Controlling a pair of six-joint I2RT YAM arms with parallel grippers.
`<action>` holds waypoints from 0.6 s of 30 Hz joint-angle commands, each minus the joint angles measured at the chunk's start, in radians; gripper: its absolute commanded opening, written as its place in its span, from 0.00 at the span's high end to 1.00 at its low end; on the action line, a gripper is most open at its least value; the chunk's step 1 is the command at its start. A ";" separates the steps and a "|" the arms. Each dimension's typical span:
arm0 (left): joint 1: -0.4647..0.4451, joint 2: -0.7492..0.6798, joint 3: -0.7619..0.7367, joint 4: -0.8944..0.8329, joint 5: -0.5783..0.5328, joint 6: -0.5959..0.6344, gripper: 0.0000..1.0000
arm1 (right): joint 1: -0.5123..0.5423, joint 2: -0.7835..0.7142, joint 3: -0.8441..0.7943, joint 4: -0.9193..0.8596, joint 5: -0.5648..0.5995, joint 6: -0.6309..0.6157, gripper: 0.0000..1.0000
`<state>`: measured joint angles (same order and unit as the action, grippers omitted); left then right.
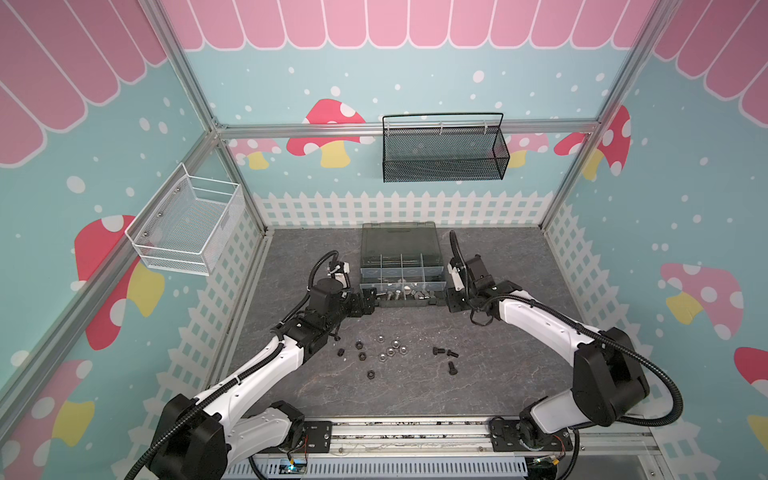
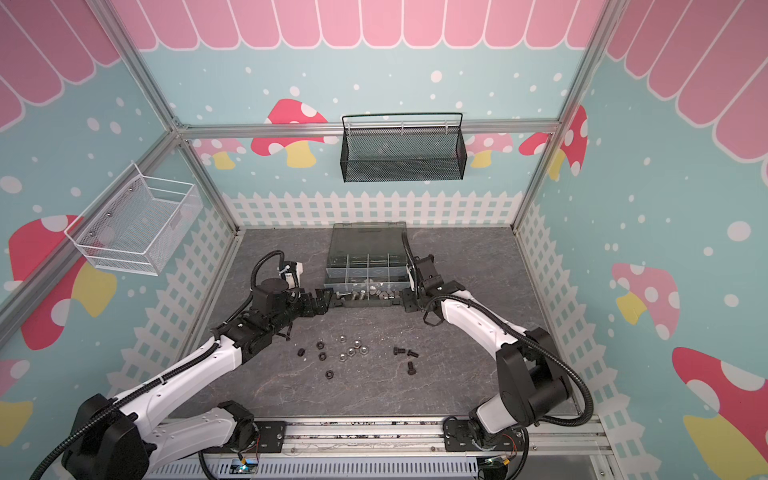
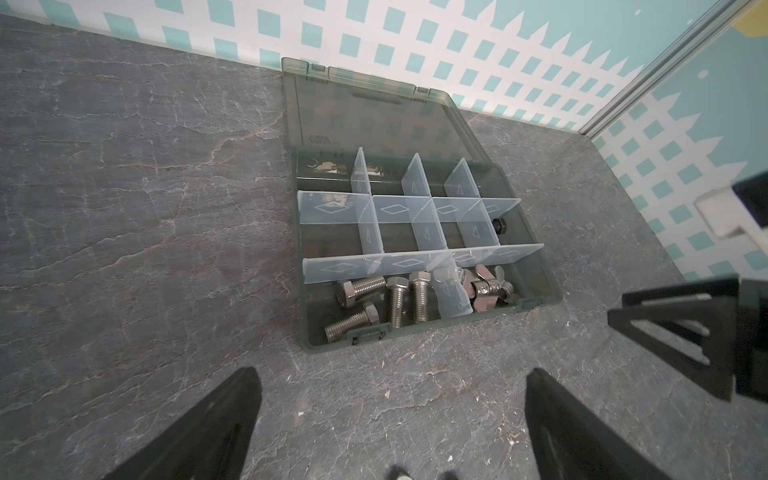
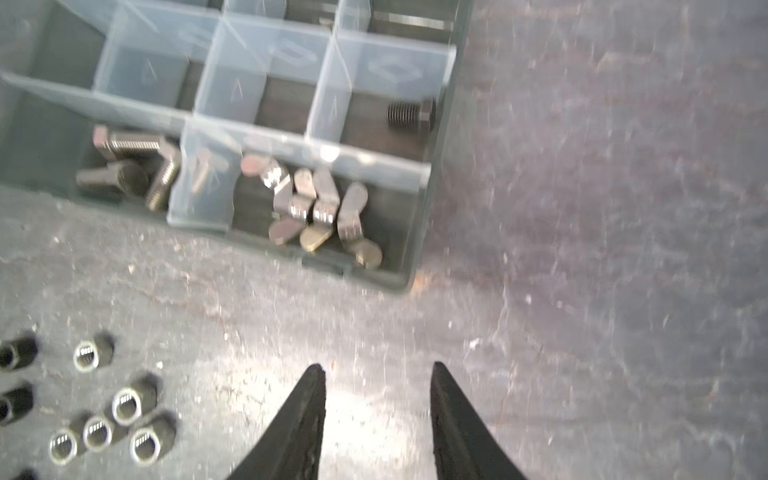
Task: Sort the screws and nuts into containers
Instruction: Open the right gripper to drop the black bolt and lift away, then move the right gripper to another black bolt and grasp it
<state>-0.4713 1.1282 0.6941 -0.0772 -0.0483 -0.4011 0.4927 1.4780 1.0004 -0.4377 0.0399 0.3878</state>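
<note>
The dark grey organiser case [image 1: 439, 286] lies open at the back of the table, its containers split by light dividers. Silver screws [image 3: 390, 299] fill a front compartment, with wing nuts [image 4: 320, 208] in the one beside it. A single black screw [image 4: 411, 114] lies in a middle-row end compartment. Loose on the table in front are silver nuts [image 1: 390, 347], black nuts [image 1: 360, 351] and black screws [image 1: 446, 357]. My left gripper [image 1: 368, 305] hovers open at the case's front left corner. At the front right corner my right gripper [image 4: 377, 368] is open and holds nothing.
The case's smoky lid [image 1: 399, 241] lies folded back toward the rear wall. A black mesh basket [image 1: 442, 151] hangs on the back wall and a white wire basket [image 1: 187, 226] on the left wall. The arms' mounting rail [image 1: 411, 432] runs along the table's front edge.
</note>
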 commanded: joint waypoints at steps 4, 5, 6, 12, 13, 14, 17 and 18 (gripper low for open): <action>0.008 0.027 -0.001 0.022 0.007 -0.031 0.00 | 0.089 -0.081 -0.094 -0.133 0.051 0.069 0.57; 0.008 0.028 -0.001 0.023 0.008 -0.033 0.00 | 0.104 -0.083 -0.104 -0.143 0.055 0.075 0.57; 0.008 0.030 -0.001 0.024 0.010 -0.035 0.00 | 0.122 -0.081 -0.112 -0.152 0.060 0.079 0.57; 0.008 0.024 0.001 0.017 0.006 -0.036 0.00 | 0.204 -0.051 -0.138 -0.199 0.063 0.080 0.57; 0.008 0.024 0.001 0.017 0.004 -0.037 0.00 | 0.214 -0.047 -0.139 -0.203 0.063 0.078 0.57; 0.008 0.025 0.002 0.017 0.004 -0.038 0.00 | 0.222 -0.040 -0.142 -0.207 0.064 0.076 0.57; 0.008 0.027 0.001 0.019 0.007 -0.042 0.00 | 0.234 -0.030 -0.145 -0.207 0.055 0.071 0.57; 0.008 0.028 0.001 0.019 0.006 -0.044 0.00 | 0.238 -0.028 -0.146 -0.206 0.052 0.069 0.56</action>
<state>-0.4713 1.1526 0.6941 -0.0734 -0.0448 -0.4240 0.7197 1.4361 0.8703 -0.6140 0.0879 0.4538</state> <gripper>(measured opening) 0.991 0.435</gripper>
